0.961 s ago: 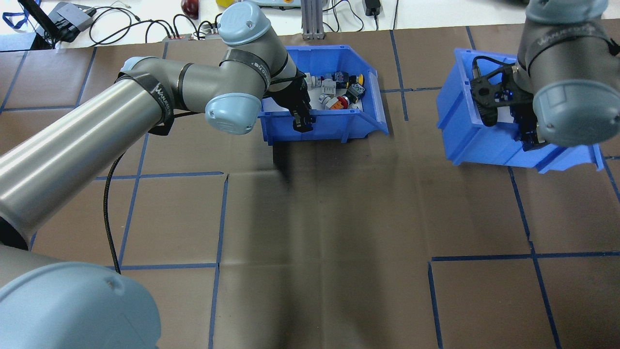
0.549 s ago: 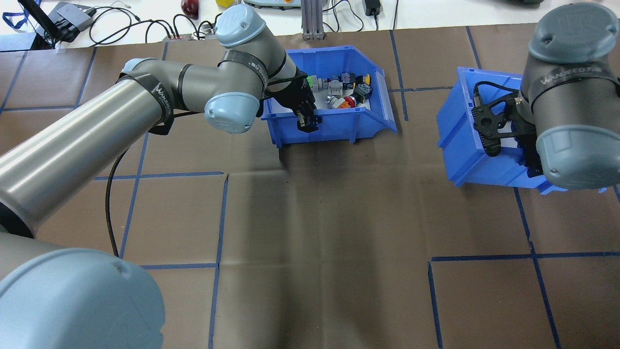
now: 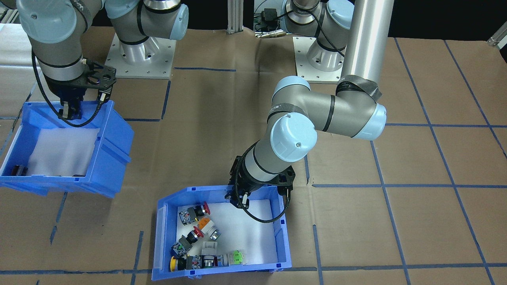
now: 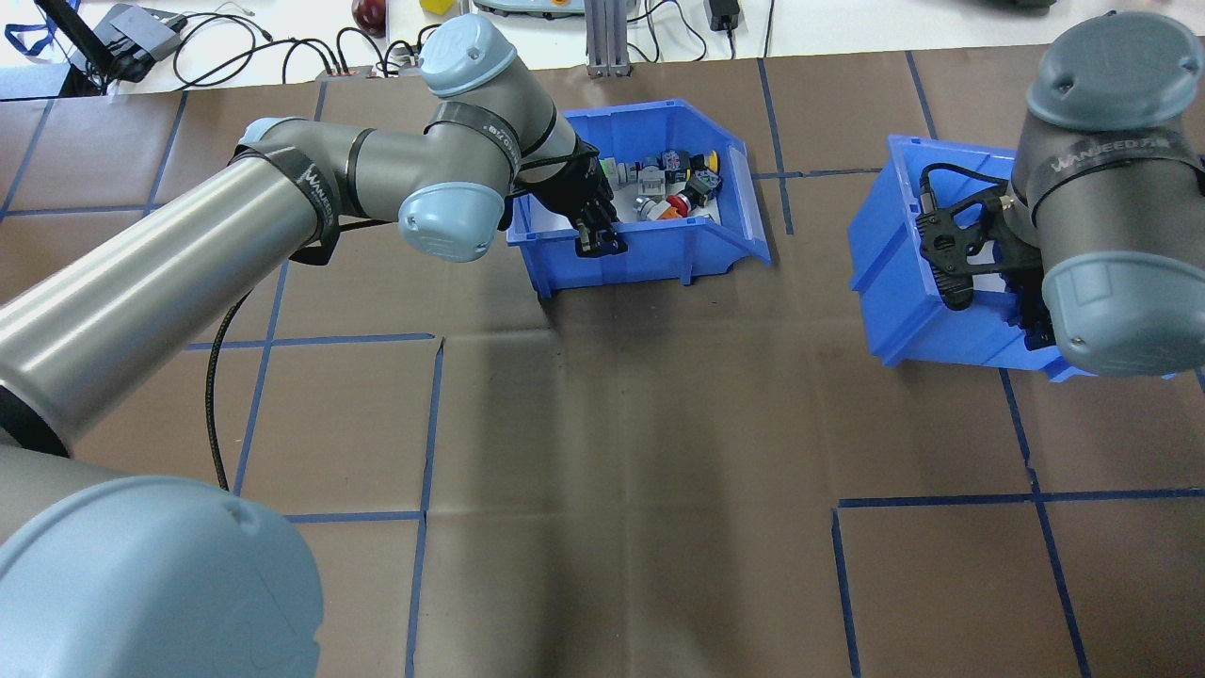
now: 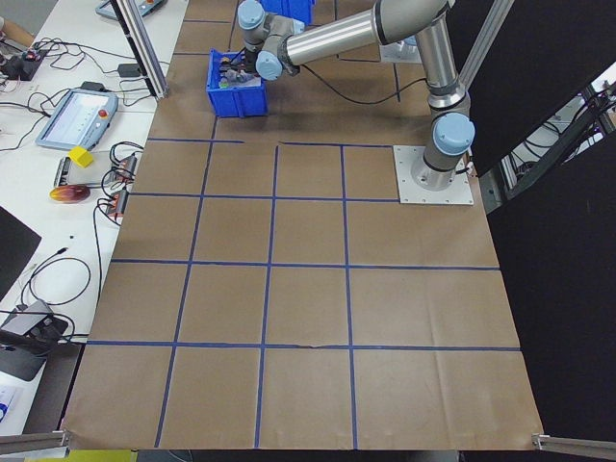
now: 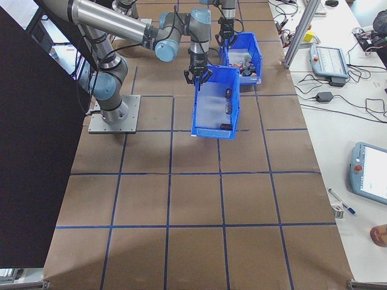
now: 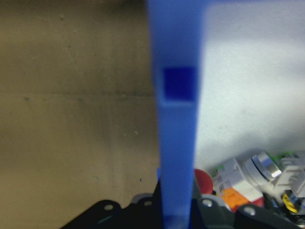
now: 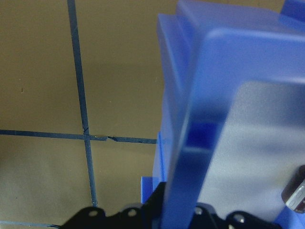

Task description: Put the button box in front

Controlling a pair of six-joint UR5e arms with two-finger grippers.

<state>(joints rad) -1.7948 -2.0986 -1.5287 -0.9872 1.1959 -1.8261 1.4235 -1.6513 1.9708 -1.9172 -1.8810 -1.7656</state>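
At the far centre of the table, my left gripper (image 4: 597,240) is clamped over the near wall of the button box (image 4: 659,252), one finger inside, one outside; my forearm reaches in from the left with the wrist bent down. Coloured buttons (image 3: 194,237) lie at the box's far side on white foam. To the right, my right gripper (image 3: 68,112) pinches the rim of the second blue bin (image 3: 107,146), which hangs tilted.
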